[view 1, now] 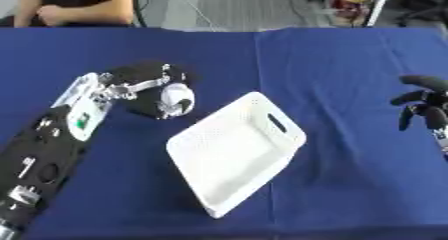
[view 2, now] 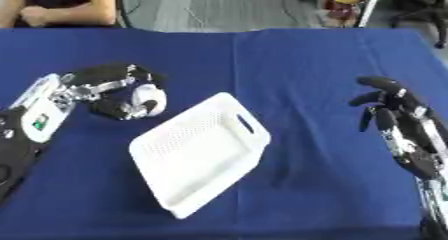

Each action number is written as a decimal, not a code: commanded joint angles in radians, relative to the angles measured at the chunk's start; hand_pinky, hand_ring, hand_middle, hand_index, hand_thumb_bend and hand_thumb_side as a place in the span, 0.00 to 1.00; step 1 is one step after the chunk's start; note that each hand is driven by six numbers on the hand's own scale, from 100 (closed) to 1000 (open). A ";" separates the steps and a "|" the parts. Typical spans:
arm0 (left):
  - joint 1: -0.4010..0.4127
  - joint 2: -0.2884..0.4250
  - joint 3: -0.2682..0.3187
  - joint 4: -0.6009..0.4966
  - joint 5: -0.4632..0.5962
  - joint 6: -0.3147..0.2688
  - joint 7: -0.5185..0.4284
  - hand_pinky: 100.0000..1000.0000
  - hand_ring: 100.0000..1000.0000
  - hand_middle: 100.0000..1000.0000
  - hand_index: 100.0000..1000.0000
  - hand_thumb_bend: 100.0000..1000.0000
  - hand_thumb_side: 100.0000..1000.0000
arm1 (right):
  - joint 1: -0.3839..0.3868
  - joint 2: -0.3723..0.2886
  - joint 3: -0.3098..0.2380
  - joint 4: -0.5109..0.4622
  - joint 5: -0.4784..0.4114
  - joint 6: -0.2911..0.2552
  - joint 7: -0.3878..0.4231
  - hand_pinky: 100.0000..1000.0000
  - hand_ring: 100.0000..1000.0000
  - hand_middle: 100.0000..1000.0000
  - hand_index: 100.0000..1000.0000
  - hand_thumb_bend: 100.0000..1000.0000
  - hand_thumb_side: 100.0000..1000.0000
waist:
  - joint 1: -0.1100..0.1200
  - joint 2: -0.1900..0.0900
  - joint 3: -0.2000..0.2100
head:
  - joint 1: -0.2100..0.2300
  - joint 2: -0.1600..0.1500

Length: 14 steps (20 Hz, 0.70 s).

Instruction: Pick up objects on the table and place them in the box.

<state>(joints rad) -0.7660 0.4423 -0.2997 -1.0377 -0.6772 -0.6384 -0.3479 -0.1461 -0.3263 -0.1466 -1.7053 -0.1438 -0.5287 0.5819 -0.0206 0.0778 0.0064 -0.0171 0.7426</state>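
My left hand (view 1: 149, 86) hovers left of the white box (view 1: 236, 151), fingers curled round a white rounded object (view 1: 178, 98) that peeks out between them. The box is a perforated white tray with a handle slot (view 1: 276, 122), lying askew on the blue tablecloth (view 1: 332, 84), and nothing shows inside it. The held object is just beyond the box's upper-left rim. My right hand (view 2: 389, 106) is at the right side of the table, fingers relaxed and spread, holding nothing.
A seam (view 1: 259, 59) in the blue cloth runs down the middle of the table. A person's arms (view 1: 70, 11) rest at the far left edge. Floor and clutter lie beyond the far edge.
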 commanded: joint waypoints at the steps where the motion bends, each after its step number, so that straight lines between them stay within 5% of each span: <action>1: -0.025 0.003 0.015 -0.006 -0.006 -0.002 0.011 0.91 0.77 0.70 0.95 0.94 0.76 | -0.013 -0.019 0.000 -0.009 -0.005 -0.075 0.078 0.28 0.64 0.81 0.88 0.00 0.53 | -0.001 -0.008 -0.004 | 0.006 -0.014; 14: -0.059 -0.001 0.028 0.040 -0.028 -0.011 0.021 0.90 0.77 0.71 0.95 0.92 0.77 | -0.024 -0.020 0.004 -0.008 -0.011 -0.080 0.082 0.28 0.64 0.81 0.88 0.00 0.53 | -0.008 0.004 -0.015 | 0.012 -0.025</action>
<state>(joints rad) -0.7954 0.4333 -0.2866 -0.9933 -0.7007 -0.6472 -0.3317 -0.1558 -0.3263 -0.1408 -1.7015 -0.1476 -0.5286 0.5819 -0.0273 0.0908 -0.0069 -0.0103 0.7363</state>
